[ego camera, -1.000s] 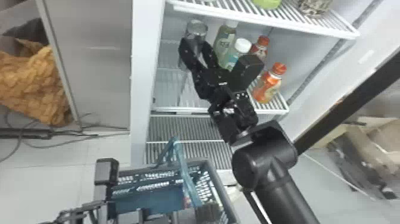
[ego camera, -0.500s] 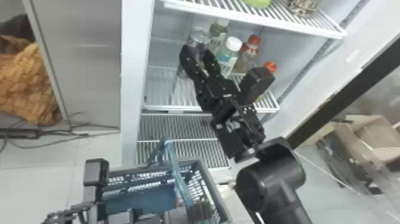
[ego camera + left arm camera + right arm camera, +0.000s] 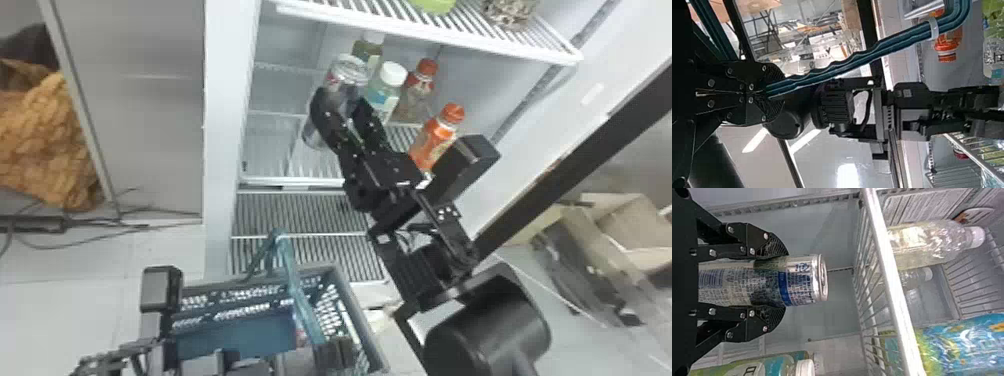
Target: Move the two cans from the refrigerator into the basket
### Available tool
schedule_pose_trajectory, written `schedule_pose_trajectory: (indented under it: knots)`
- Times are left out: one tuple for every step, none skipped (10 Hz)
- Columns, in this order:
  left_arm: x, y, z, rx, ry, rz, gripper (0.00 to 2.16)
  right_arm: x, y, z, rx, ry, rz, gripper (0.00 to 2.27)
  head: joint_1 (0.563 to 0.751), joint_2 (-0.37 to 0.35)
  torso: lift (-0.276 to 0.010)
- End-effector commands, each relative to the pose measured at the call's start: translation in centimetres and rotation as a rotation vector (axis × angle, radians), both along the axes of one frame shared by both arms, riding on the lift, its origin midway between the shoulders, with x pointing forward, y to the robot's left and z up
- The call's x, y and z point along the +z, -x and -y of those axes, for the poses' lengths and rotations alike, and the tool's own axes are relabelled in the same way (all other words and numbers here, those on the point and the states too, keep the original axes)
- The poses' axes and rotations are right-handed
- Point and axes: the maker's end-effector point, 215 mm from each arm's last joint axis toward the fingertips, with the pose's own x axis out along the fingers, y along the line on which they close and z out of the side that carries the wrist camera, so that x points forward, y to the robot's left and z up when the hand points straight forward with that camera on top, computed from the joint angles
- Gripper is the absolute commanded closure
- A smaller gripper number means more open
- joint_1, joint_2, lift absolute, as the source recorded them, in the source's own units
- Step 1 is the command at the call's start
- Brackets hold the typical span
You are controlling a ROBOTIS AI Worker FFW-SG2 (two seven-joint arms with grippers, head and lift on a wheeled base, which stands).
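Note:
In the head view, my right gripper is inside the refrigerator, closed around a silver can, which leans beside the bottles on the middle level. The right wrist view has the can between both pads of my right gripper, its lid end pointing out past them. Low in the head view, my left gripper is at the teal handle of the basket. In the left wrist view, my left gripper is shut at that handle. Something small, red and white, shows inside the basket.
Right of the can stand a white-capped bottle, a red-capped bottle and an orange bottle. A wire shelf crosses above them. The refrigerator's left wall rises beside the opening.
The can has shifted right and nearer with my right gripper, closer to the white-capped bottle. The head view has shifted slightly. My left gripper has stayed shut at the handle.

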Motion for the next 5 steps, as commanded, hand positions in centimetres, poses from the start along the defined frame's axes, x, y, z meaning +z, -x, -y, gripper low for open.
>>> schedule_pose_trajectory:
  knots:
    - [0.0,0.0,0.0,0.0,0.001,0.0,1.18,0.8,1.3,0.0,0.004,-0.002,0.001,0.89,0.695,-0.35,-0.276]
    - [0.0,0.0,-0.1,0.001,0.002,-0.002,1.19,0.9,2.2,-0.3,0.013,-0.004,-0.008,0.89,0.695,-0.35,-0.276]
    - [0.0,0.1,0.0,-0.002,0.0,-0.003,1.18,0.9,2.7,-0.6,0.022,-0.001,-0.018,0.89,0.695,-0.35,-0.276]
    - [0.1,0.0,0.0,0.0,0.002,0.0,1.19,0.9,3.4,-0.6,0.026,0.002,-0.032,0.89,0.695,-0.35,-0.276]
    - [0.0,0.0,-0.1,-0.001,0.001,0.0,1.19,0.8,4.2,-0.2,0.022,0.002,-0.043,0.89,0.695,-0.35,-0.276]
